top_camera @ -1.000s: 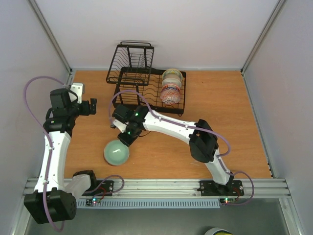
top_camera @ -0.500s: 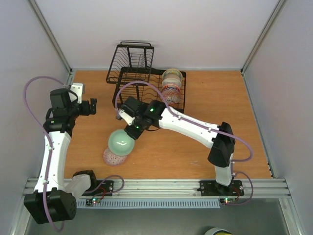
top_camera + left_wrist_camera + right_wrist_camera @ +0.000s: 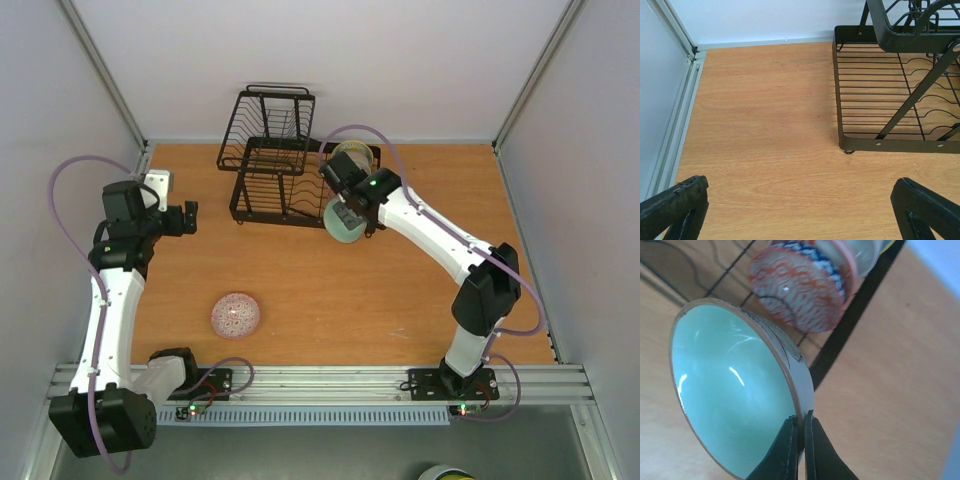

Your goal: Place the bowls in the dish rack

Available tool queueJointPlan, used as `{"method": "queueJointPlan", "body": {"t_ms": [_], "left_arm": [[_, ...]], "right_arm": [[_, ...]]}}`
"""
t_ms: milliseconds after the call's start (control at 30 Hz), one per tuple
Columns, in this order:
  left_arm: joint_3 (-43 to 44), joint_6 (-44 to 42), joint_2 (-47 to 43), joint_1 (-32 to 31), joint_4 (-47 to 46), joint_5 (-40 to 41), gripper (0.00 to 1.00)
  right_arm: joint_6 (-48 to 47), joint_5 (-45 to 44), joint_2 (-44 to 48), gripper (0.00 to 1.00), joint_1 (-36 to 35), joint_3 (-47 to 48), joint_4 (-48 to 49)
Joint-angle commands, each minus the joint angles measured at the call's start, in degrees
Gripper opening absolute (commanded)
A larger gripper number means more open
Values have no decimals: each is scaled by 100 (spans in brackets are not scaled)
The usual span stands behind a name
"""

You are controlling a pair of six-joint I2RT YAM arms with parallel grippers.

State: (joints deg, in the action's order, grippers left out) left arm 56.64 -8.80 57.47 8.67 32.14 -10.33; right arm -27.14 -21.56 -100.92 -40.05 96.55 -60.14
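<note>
- Top external view: the right pincer (image 3: 801,426), clenched on the mint bowl (image 3: 343,224), has carried it to the dish rack (image 3: 268,190), front edge.
- The pink bowl (image 3: 236,315) now lies uncovered near the table's near-left corner; the left pincer (image 3: 800,200) is released.

No lettering, brand, number or sign can be read in any view. The only markings are decoration. Orange-red wavy lines and a blue band run over the red-and-white bowl (image 3: 800,292) in the upper middle of the right wrist view. A fine pink speckled pattern covers the pink bowl (image 3: 236,315) at the lower left of the top view.
</note>
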Motion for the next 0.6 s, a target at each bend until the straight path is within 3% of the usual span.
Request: {"method": "queueJointPlan", "body": {"t_ms": [0,333,567], "left_arm": [[153,18,-94,39,-78,-71,100],[153,10,-43,34,-72,-83,99],[145,10,-8,38,-85,-99,99]], "right_arm": [[-800,-1692,-194,1,-117,147,786],[-3494,-2981,-273,1,-111,-1282,4332],[-5218,-3062,-57,1,-125,-2554,7099]]}}
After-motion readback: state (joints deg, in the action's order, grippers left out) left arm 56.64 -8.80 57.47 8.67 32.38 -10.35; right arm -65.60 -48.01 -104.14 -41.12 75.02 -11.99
